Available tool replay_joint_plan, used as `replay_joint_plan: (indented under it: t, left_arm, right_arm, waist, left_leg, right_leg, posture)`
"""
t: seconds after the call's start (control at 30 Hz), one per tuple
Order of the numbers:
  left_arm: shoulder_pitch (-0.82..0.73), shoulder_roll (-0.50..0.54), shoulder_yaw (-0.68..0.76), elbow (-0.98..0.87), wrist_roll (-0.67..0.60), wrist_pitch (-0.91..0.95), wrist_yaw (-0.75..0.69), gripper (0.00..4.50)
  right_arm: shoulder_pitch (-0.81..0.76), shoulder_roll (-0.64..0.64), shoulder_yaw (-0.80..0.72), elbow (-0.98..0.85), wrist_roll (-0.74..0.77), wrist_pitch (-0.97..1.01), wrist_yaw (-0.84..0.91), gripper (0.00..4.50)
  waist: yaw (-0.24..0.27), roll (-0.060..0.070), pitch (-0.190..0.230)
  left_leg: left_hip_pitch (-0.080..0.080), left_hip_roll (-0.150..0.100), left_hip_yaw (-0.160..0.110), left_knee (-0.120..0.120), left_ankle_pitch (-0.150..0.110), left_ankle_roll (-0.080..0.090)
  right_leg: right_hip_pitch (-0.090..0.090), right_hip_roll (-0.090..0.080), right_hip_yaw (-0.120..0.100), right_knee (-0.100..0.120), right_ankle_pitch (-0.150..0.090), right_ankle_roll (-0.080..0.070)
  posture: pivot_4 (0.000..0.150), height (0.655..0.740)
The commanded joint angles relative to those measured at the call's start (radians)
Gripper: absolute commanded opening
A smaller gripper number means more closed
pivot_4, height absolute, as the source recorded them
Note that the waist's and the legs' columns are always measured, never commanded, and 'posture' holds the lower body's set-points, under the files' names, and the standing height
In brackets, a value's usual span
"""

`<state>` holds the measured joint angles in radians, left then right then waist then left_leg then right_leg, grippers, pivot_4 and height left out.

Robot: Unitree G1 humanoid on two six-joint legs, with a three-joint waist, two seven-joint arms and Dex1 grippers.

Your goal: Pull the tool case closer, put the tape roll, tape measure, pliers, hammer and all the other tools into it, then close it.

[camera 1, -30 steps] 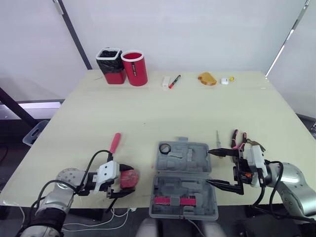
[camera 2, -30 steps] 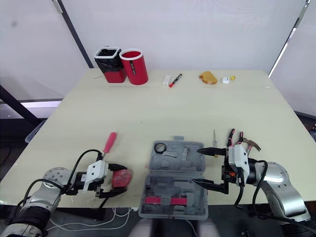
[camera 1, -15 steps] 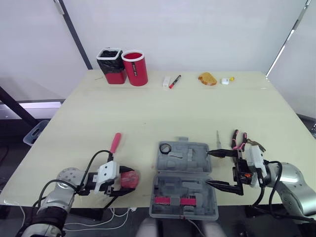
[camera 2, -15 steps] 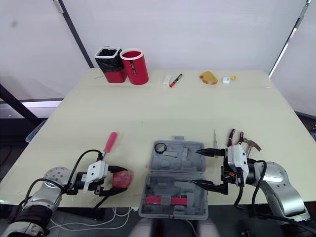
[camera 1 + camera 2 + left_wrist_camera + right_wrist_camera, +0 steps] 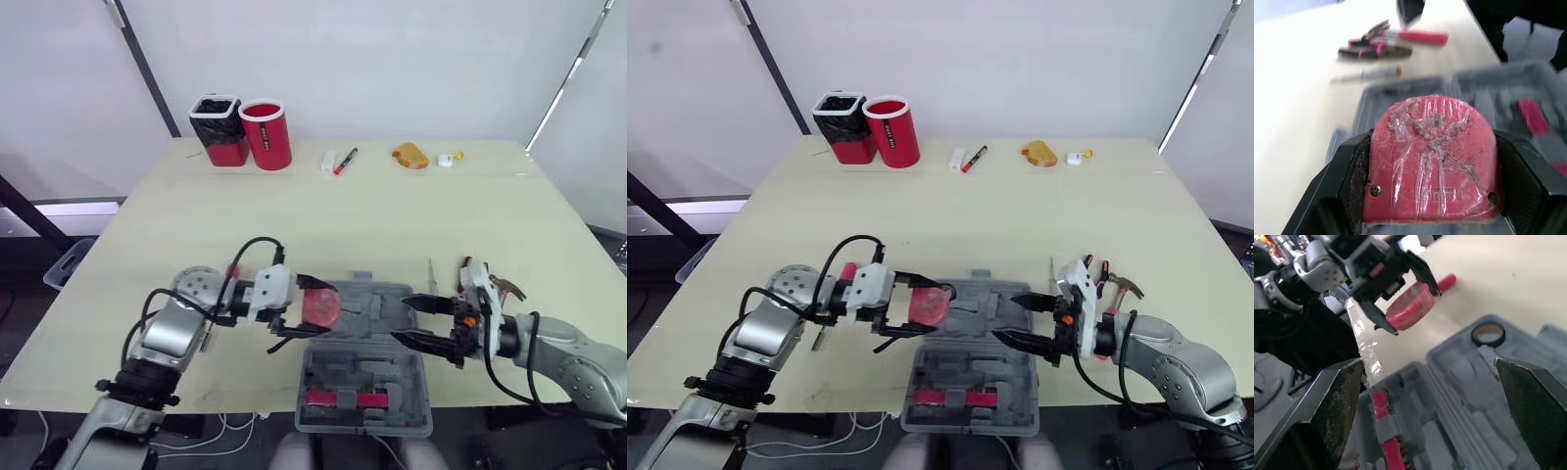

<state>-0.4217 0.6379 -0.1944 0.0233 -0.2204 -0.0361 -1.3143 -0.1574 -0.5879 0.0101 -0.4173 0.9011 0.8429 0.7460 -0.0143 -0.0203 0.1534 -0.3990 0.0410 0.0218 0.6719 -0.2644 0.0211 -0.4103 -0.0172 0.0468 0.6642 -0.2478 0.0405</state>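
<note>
Tape measure [image 5: 1432, 156] clamped in the left tool [image 5: 929, 309], hanging over the left edge of the open tool case [image 5: 362, 377] on the counter [image 5: 294, 215]; empty slots lie rightward. Right tool [image 5: 404, 318], spread and empty, hovers at the case's right edge.

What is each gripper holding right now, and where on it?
The left gripper clamps the red tape measure across its narrow edges, its broad face showing. The right gripper is open, holding nothing.

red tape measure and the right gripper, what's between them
The upper half of the open grey plastic tool case lies between the red tape measure and the right gripper, in the left eye view.
</note>
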Motion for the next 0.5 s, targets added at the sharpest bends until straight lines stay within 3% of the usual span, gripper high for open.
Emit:
replay_joint_plan:
  t: [0.03,0.17,0.43,0.47,0.5]
  left_arm:
    - [-0.031,-0.044,-0.026,-0.044,0.024,-0.020,0.051,3.02]
    - [-0.043,-0.113,-0.066,-0.007,0.101,-0.129,0.115,3.02]
    - [-0.065,-0.166,-0.097,0.036,0.124,-0.199,0.139,3.02]
    - [-0.065,-0.166,-0.097,0.038,0.122,-0.204,0.138,3.02]
    - [-0.064,-0.169,-0.097,0.038,0.118,-0.211,0.137,3.02]
  right_arm:
    - [-0.054,0.072,-0.047,-0.031,0.099,0.089,-0.162,4.50]
    - [-0.085,0.151,-0.049,-0.035,0.245,0.215,-0.302,4.50]
    - [-0.111,0.213,-0.068,0.004,0.415,0.320,-0.527,4.50]
    - [-0.113,0.210,-0.067,0.005,0.420,0.324,-0.540,3.98]
    - [-0.113,0.213,-0.072,0.013,0.431,0.324,-0.559,3.79]
  waist:
    - [0.000,0.000,0.000]
    - [0.001,0.000,0.000]
    - [0.000,0.000,0.000]
    - [0.000,0.000,0.000]
    - [0.000,0.000,0.000]
  left_leg:
    - [0.000,0.000,0.000,0.000,0.000,0.000]
    - [-0.001,0.000,0.000,0.000,0.000,0.000]
    - [-0.001,0.000,-0.001,0.000,0.000,0.000]
    - [-0.001,0.000,-0.001,0.000,0.000,0.000]
    - [-0.001,0.000,-0.001,0.000,0.000,0.000]
  right_leg:
    - [0.000,0.000,0.000,0.000,0.000,0.000]
    - [0.000,0.000,0.001,-0.001,0.000,0.000]
    - [0.000,0.000,0.000,-0.001,0.000,0.000]
    - [0.000,0.000,0.000,-0.001,0.000,0.000]
    - [0.000,-0.001,0.000,-0.001,0.000,0.000]
  posture:
    - [0.150,0.7400]
    - [0.150,0.7400]
    - [0.150,0.7400]
    - [0.150,0.7400]
    - [0.150,0.7400]
